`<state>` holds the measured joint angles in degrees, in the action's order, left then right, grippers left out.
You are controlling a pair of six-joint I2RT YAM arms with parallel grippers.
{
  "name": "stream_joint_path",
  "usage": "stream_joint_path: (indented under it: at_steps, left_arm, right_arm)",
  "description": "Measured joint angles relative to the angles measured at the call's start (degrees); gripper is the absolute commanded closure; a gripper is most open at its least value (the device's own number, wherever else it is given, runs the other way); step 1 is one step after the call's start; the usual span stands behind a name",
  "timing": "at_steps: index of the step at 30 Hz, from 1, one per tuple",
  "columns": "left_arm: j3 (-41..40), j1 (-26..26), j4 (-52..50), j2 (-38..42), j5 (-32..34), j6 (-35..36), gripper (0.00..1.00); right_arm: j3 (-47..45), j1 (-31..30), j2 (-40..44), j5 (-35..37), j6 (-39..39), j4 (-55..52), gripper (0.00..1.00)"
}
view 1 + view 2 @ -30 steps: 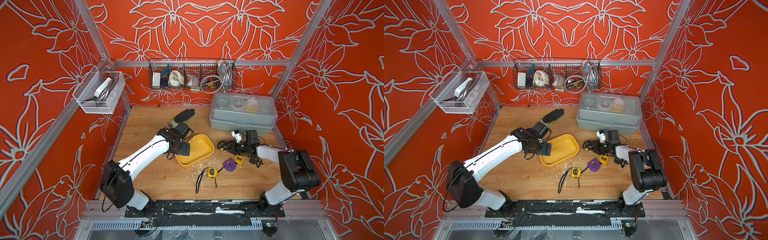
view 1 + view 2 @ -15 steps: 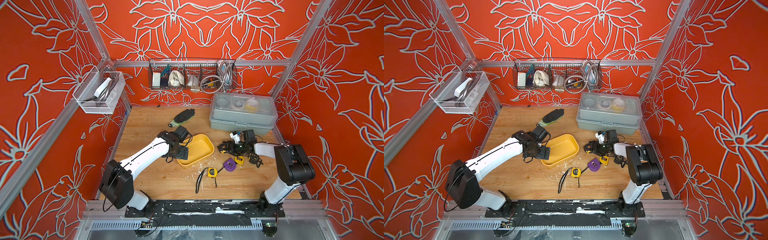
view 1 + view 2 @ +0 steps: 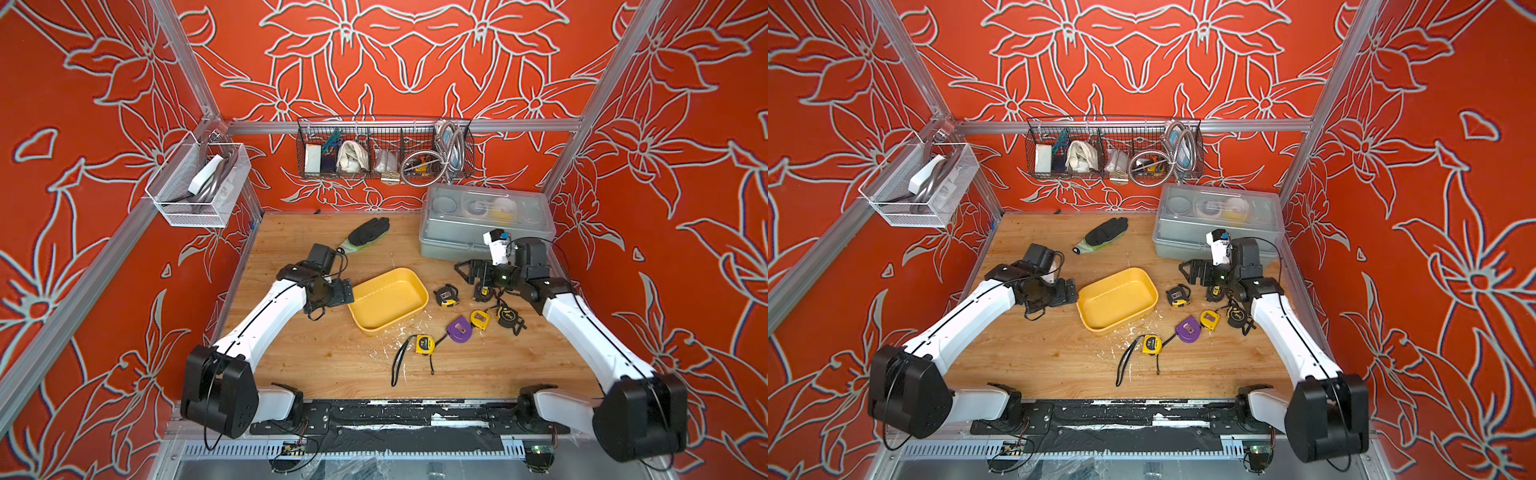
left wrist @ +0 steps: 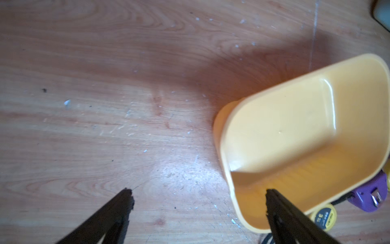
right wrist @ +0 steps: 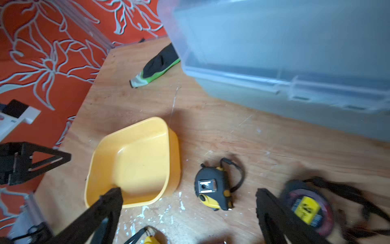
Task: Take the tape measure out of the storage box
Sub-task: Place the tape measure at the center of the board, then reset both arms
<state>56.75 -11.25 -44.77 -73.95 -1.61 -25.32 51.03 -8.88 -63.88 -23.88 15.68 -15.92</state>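
Both top views took in the whole table (image 3: 332, 357), but only the right wrist view looked straight down the right gripper (image 5: 187, 191) - jaws spread wide, holding nothing. The black-and-yellow tape measure (image 5: 213, 186) lay flat on the wood just ahead of the gap between the fingers, touching neither. It was outside the yellow storage box (image 5: 135, 160), just to the right of it.

Only the left wrist view showed the left gripper (image 4: 198, 194) closely: jaws spread wide and empty, one finger crossing the box's rim in the picture. Whether it touched the rim I could not tell. In both top views this gripper stood just beside the box's left end.

A second black tape measure (image 5: 307, 208), blurred, sat close to the right gripper's outer finger. Nearer, a purple one (image 3: 459, 328) and a yellow one (image 3: 424, 345) lay on the wood right of the box. The grey case (image 3: 486, 224) stood at the far right behind the right gripper - a dark glove (image 3: 368, 232) lay to its left.
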Motion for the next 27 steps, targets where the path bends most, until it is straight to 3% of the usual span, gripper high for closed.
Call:
stream_joint_path:
  at_steps: [5,9,13,18,27]
  left_arm:
    - [-6.3,1.4,3.1,6.5,13.7,0.4,0.01]
    - [-13.6,2.5,12.2,9.2,23.3,4.3,0.01]
    - [-22.1,3.6,24.3,12.0,28.2,10.7,0.01]
    - [-25.5,5.6,38.6,7.5,28.2,15.7,0.01]
    - [-33.6,7.2,63.3,-0.2,25.8,18.0,0.02]
  right_arm:
    - [-9.9,2.3,11.8,20.2,-4.3,8.2,0.00]
    - [-15.3,5.7,5.9,29.2,-6.7,14.1,0.00]
    - [-20.8,6.4,-3.1,30.9,-8.6,21.6,0.00]
    - [-26.3,6.4,-9.1,32.3,-11.3,34.7,0.06]
    - [-32.5,6.8,-16.1,24.1,-17.1,54.7,0.00]
